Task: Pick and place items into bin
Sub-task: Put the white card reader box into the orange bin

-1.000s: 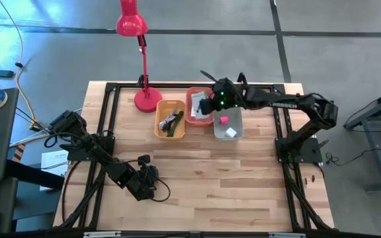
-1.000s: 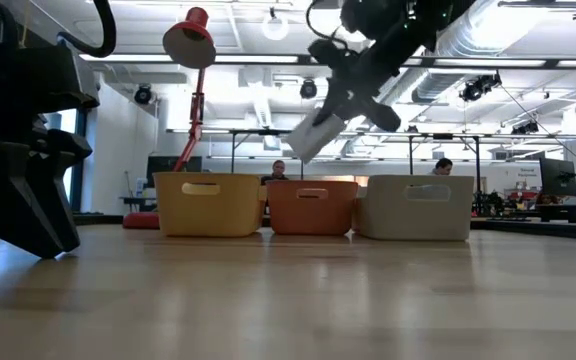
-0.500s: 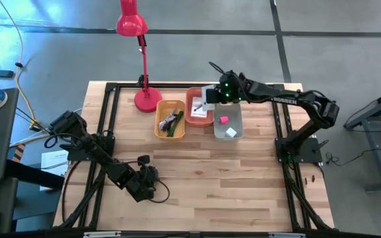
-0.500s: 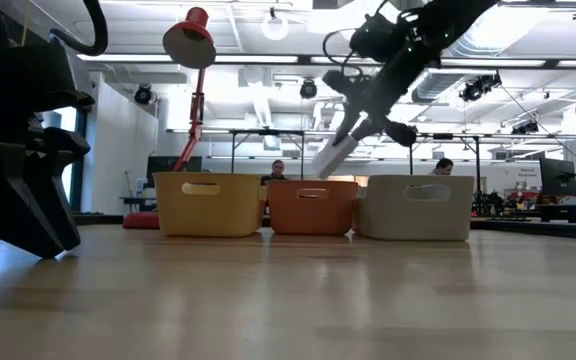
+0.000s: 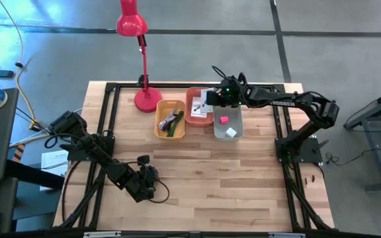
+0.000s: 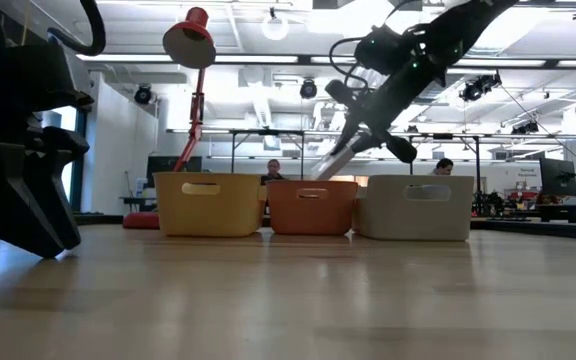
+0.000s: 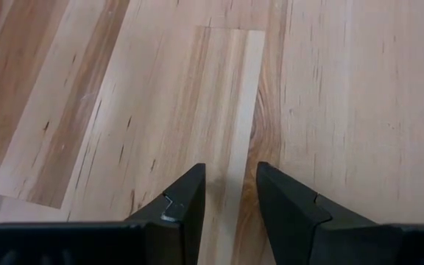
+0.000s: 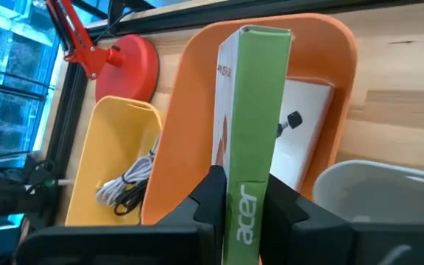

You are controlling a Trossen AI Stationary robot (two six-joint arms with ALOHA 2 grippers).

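Right gripper (image 8: 239, 195) fingers clamp a green-edged box (image 8: 250, 110) marked "acer", its lower end hidden, above the orange bin (image 8: 197, 96); left gripper (image 7: 229, 193) fingers parted, empty, over worktop (image 7: 344, 110).

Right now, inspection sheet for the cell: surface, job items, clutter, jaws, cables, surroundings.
Surface: wooden table, bare across the front.
Job's things: green-edged white box held over the orange bin, a white card already inside; grey-black cable in the yellow bin; pink cube and white cube in the white bin.
Clutter: red desk lamp at the back edge.
Grippers: right gripper jaws shut on the box; left gripper jaws apart, empty, low over the front-left.
Cables: yellow cord on the floor.
Surroundings: people behind the bins.
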